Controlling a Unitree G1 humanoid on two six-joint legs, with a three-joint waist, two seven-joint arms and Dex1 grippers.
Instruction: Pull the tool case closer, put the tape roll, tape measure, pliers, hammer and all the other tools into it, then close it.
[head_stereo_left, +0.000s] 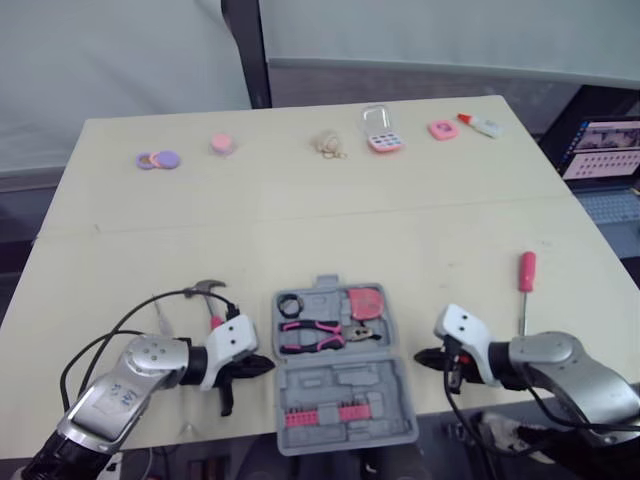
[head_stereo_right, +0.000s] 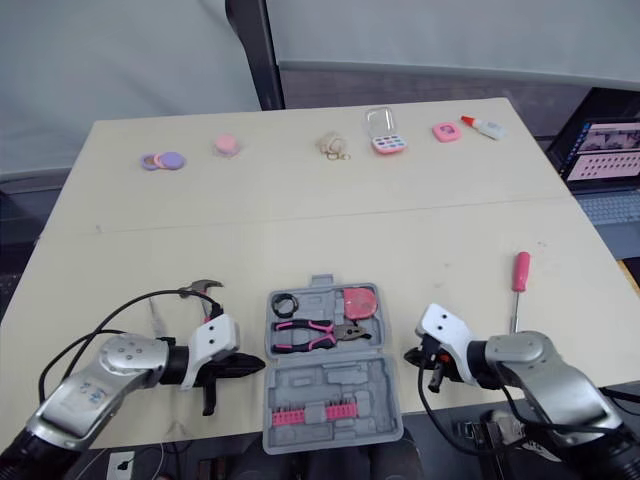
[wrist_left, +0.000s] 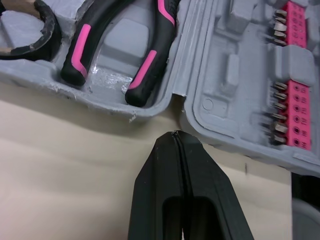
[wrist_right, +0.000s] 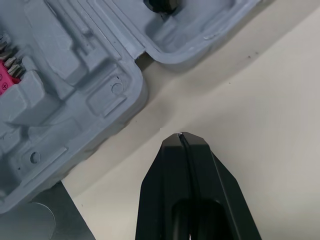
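Both arms sit low along the near edge of the bench (head_stereo_left: 300, 220), forearms angled inward so the 2 pincers point at each other with the tool case (head_stereo_left: 340, 385) between them. The left pincer (head_stereo_left: 266, 365) is clenched tight on nothing, its tip just beside the case's left side. The right pincer (head_stereo_left: 421, 357) is clenched and empty too, a little further off the case's right side

The case lies open at the middle of the near edge. Its far half holds the tape roll (head_stereo_left: 290, 305), the pliers (head_stereo_left: 312, 335) and the pink tape measure (head_stereo_left: 366, 302). The near half carries the pink bit rows (head_stereo_left: 325, 415)

The head views give the wider layout: the hammer (head_stereo_left: 208, 290) lies on the bench just behind the left wrist, and a pink-handled screwdriver (head_stereo_left: 525, 275) is near the right edge, well apart from the case. The left wrist view gets in close, with the shut tip lined up on the hinge gap between the 2 halves and the pliers' handles seated in their moulded slot. The right wrist view has its tip over bare bench, short of the hinge notch
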